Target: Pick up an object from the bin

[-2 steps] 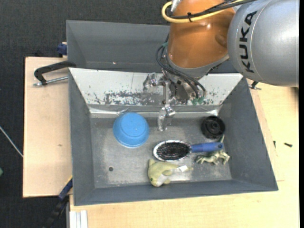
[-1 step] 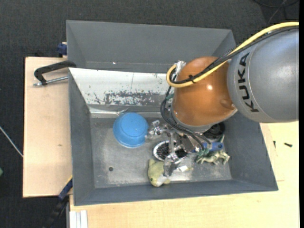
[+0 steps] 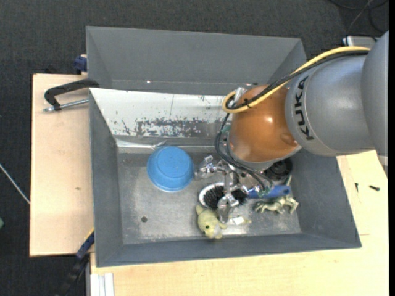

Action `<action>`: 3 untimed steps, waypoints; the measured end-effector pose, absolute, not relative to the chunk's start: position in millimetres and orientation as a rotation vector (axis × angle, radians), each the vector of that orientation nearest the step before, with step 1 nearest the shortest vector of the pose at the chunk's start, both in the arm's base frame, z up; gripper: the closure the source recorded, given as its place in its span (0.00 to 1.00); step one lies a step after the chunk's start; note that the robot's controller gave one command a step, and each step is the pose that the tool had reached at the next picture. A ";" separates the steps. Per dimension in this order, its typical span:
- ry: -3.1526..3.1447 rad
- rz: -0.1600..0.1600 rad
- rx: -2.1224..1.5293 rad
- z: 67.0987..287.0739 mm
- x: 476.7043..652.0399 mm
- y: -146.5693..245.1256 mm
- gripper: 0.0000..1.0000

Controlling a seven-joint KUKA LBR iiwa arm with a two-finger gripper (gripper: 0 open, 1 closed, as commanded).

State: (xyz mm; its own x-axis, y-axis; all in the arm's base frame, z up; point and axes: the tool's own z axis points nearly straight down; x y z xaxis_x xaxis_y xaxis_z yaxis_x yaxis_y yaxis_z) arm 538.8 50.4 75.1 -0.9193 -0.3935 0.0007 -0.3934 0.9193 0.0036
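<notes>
Your claw (image 3: 227, 195) hangs low in the grey bin (image 3: 105, 184), beneath the orange wrist cover (image 3: 259, 128). Its metal parts blend into the clutter under it, so you cannot tell whether it is apart, together or clamped on anything.

The thing it is over is a round black piece with a pale ring (image 3: 212, 196), which lies right at the claw, a little toward the view's left of it. Whether the two touch is unclear.

Just past that, toward the bin's near wall, lies a small yellowish toy (image 3: 208, 222). On the claw's other side, toward the view's right, a blue and green piece (image 3: 273, 193) and an olive toy figure (image 3: 279, 206) lie close together. Behind them a dark round thing (image 3: 281, 168) sits partly under the orange cover.

Farther from the claw, on the view's left and toward the far wall, a blue bowl (image 3: 170, 168) stands alone on the bare floor.
</notes>
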 end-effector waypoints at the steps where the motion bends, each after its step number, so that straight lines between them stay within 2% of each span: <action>1: -3.030 0.003 0.898 76.2 516.4 63.8 0.00; 2: -3.009 0.004 0.890 75.7 511.7 61.3 1.00; 3: -2.928 0.004 1.179 242.9 517.0 67.5 1.00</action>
